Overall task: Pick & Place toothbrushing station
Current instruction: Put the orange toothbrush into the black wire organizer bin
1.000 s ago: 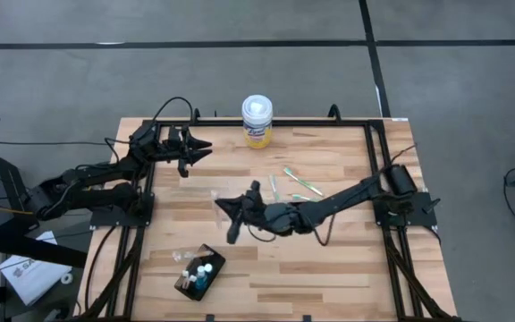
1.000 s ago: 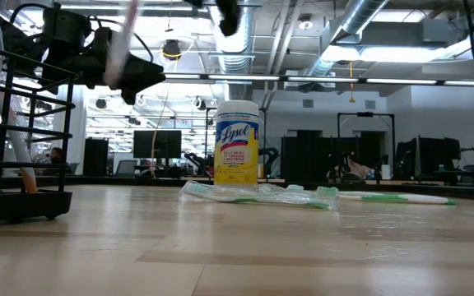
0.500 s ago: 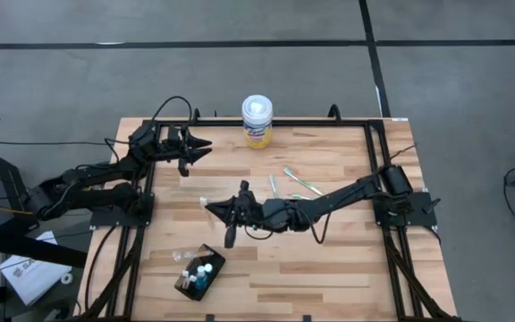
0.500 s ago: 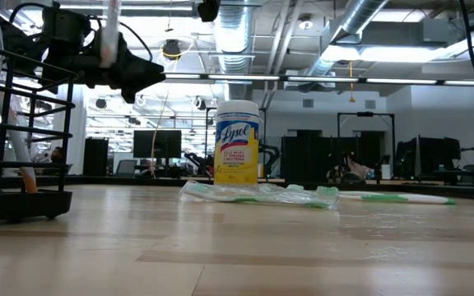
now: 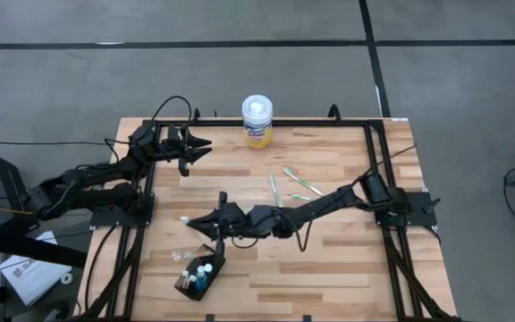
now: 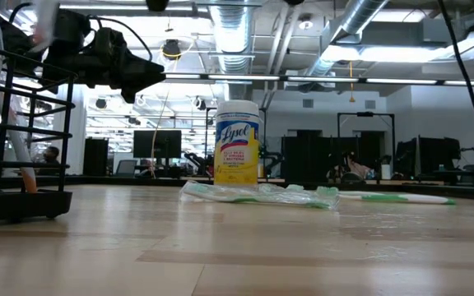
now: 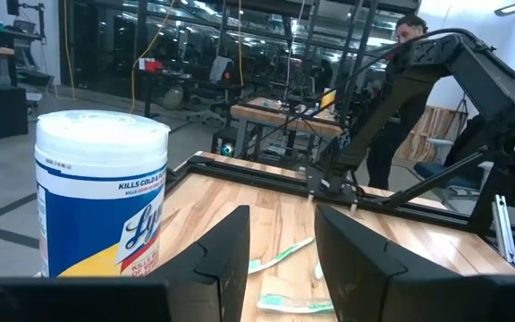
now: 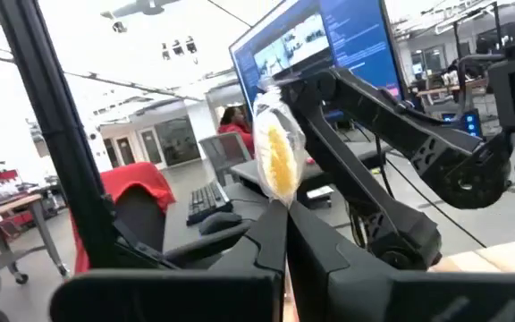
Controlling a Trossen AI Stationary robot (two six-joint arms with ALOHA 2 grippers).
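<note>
The toothbrushing station [image 5: 200,272], a small black box-shaped holder with small bottles in it, stands near the table's near left; its black frame also shows in the low view [image 6: 23,201]. My right gripper [image 5: 204,224] reaches across the table and hangs just beyond the holder's far side, shut on a clear-wrapped toothbrush [image 8: 276,152] with yellow bristles. My left gripper [image 5: 197,148] waits open and empty at the far left, facing the white-lidded, yellow-labelled canister [image 5: 257,121]. My right gripper pinches the toothbrush's handle [image 8: 281,213] between its two shut fingers. The wrapped yellow head sticks out past the fingertips. The fingers point roughly toward the table's left, and the toothbrush is lifted clear of the table.
Green toothbrushes [image 5: 299,183] in clear wrap lie on the table's middle right, also in the low view [image 6: 257,195]. The canister stands at the far edge [image 7: 101,192]. A person shows in the room behind the table in the left wrist view [image 7: 409,31].
My right gripper has moved toward the table's near left, toward the holder, carrying the toothbrush clear of the table. The arm has stretched out further across the table. My left gripper has kept still.
</note>
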